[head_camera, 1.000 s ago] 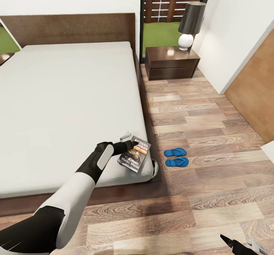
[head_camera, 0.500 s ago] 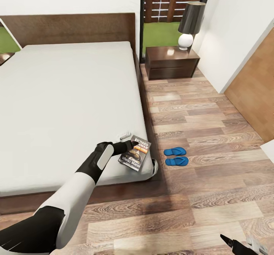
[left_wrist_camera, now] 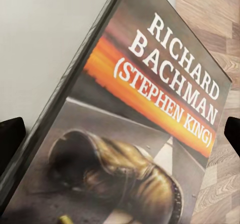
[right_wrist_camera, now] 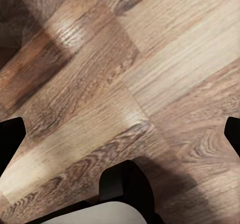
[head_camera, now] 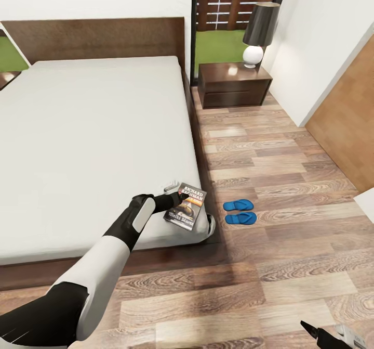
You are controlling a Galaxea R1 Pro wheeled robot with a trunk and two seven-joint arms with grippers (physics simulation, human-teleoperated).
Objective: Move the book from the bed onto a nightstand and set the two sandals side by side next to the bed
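The book (head_camera: 187, 207) lies at the near right corner of the bed (head_camera: 93, 146), its cover with "RICHARD BACHMAN" facing up. My left gripper (head_camera: 183, 202) reaches over it from the left. In the left wrist view the book (left_wrist_camera: 135, 129) spans the gap between the two dark fingertips (left_wrist_camera: 10, 136), and the left gripper (left_wrist_camera: 120, 134) is open. Both blue sandals (head_camera: 239, 211) lie side by side on the floor just right of that bed corner. A nightstand (head_camera: 235, 85) stands at the head of the bed. My right gripper (head_camera: 330, 334) hangs open above bare floor (right_wrist_camera: 150, 73).
A lamp (head_camera: 258, 31) with a dark shade stands on the nightstand. A second dark cabinet top (head_camera: 6, 78) shows at the far left. A brown door (head_camera: 348, 120) and a white wall border the plank floor (head_camera: 270, 151) on the right.
The whole picture has shifted up slightly, so the camera moved. The left arm holds its pose over the book, and the sandals lie as before.
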